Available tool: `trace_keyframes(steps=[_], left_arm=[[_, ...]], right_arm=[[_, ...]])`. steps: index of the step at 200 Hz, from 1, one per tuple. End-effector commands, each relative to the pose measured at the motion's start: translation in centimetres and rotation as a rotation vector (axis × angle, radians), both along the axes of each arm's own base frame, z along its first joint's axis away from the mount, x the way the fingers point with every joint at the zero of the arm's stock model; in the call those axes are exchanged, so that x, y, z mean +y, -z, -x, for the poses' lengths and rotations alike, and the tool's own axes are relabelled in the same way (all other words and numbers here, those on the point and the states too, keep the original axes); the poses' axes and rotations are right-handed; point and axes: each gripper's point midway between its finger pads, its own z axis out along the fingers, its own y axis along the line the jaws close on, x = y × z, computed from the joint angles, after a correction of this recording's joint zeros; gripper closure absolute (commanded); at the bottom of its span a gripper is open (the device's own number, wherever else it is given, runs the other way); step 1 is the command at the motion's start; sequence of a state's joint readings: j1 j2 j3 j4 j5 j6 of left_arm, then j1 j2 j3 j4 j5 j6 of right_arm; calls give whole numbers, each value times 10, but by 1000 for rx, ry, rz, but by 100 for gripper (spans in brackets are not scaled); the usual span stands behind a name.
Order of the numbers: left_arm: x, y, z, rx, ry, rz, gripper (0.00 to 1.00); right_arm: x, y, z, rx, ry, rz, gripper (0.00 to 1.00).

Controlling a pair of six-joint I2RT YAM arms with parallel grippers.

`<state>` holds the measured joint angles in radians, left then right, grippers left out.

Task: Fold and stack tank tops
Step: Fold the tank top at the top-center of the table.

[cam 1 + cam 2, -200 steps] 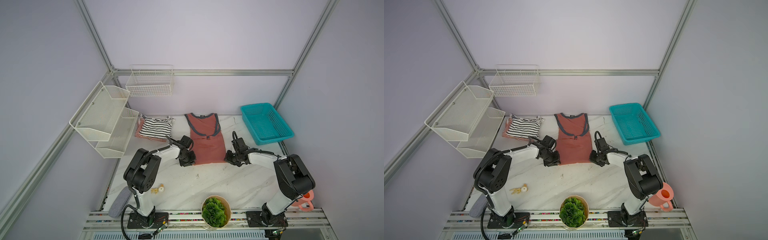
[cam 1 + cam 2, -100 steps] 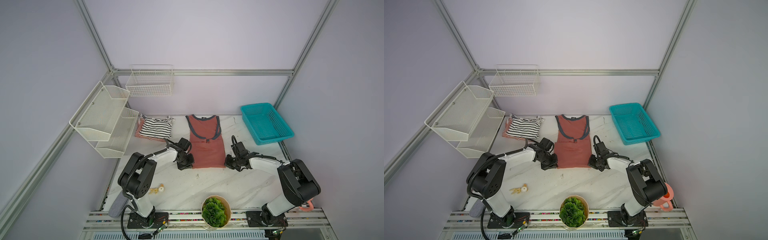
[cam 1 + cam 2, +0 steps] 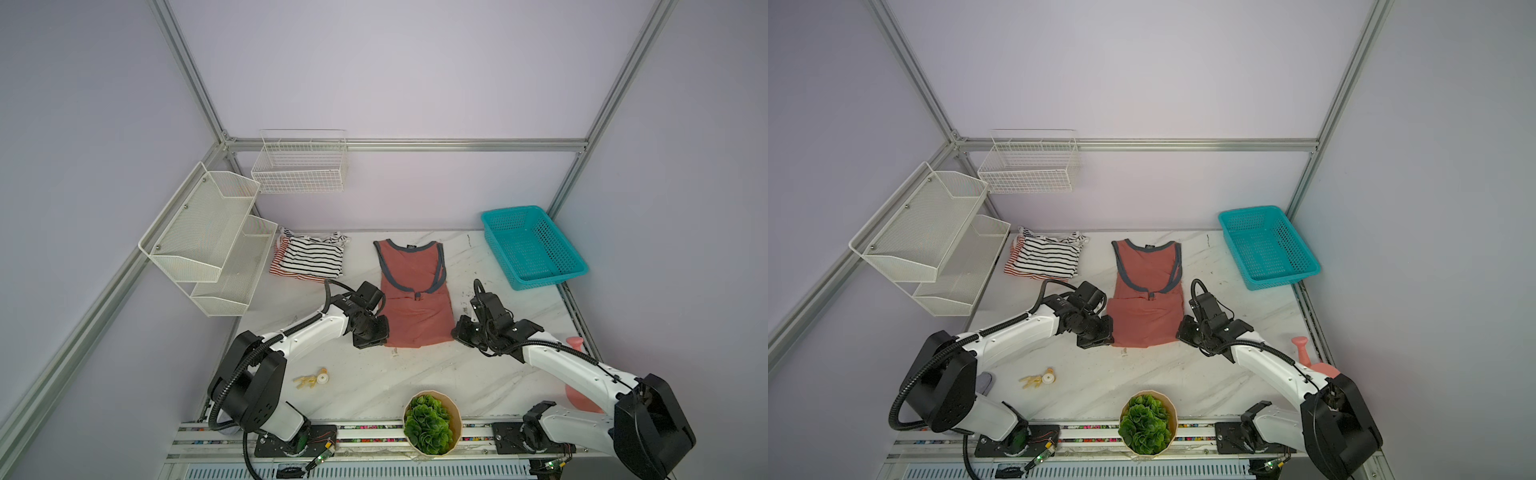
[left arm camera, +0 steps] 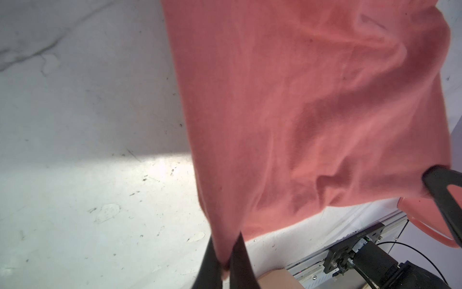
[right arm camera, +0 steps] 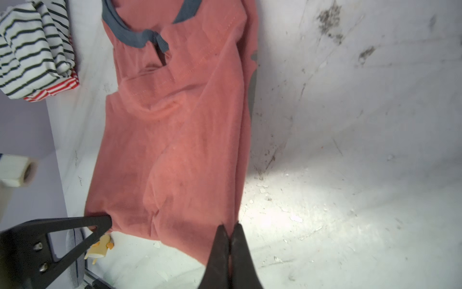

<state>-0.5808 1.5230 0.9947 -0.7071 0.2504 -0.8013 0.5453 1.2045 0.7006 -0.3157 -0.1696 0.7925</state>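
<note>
The table [image 3: 415, 374] lay under both my claws. The red tank top [image 3: 415, 307] stretched away between them. My left claw [image 4: 225, 261] was clamped on one hem corner and my right claw [image 5: 230, 249] on the other. The striped tops [image 3: 309, 257] sat piled beyond my left claw.

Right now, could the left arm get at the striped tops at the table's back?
Probably not yet: the left gripper is shut on the dusty-red tank top's near corner. Otherwise the way looks free, only bare table lying between it and the striped tops.
</note>
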Motion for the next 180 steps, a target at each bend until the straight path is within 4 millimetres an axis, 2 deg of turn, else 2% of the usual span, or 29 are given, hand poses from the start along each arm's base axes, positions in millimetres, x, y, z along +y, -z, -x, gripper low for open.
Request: trace_keyframes(steps=[1, 32, 71, 78, 119, 142, 180], left_arm=[[-4, -39, -27, -98, -17, -1, 100], [-11, -70, -55, -177, -30, 28, 100], [-11, -96, -93, -241, -56, 64, 100], [-11, -99, -100, -248, -56, 70, 100], [-12, -117, -140, -288, -51, 91, 100], [-11, -118, -161, -293, -52, 100, 100], [-14, -133, -191, -338, -37, 116, 100]], right_arm=[[-2, -17, -14, -29, 51, 17, 100], [5, -40, -41, -95, 61, 40, 100], [11, -68, -78, -186, 78, 61, 100], [11, -63, -86, -178, 80, 75, 100], [2, -76, -126, -225, 125, 65, 100], [-5, -83, -147, -248, 141, 49, 100], [-4, -88, -179, -266, 132, 27, 100]])
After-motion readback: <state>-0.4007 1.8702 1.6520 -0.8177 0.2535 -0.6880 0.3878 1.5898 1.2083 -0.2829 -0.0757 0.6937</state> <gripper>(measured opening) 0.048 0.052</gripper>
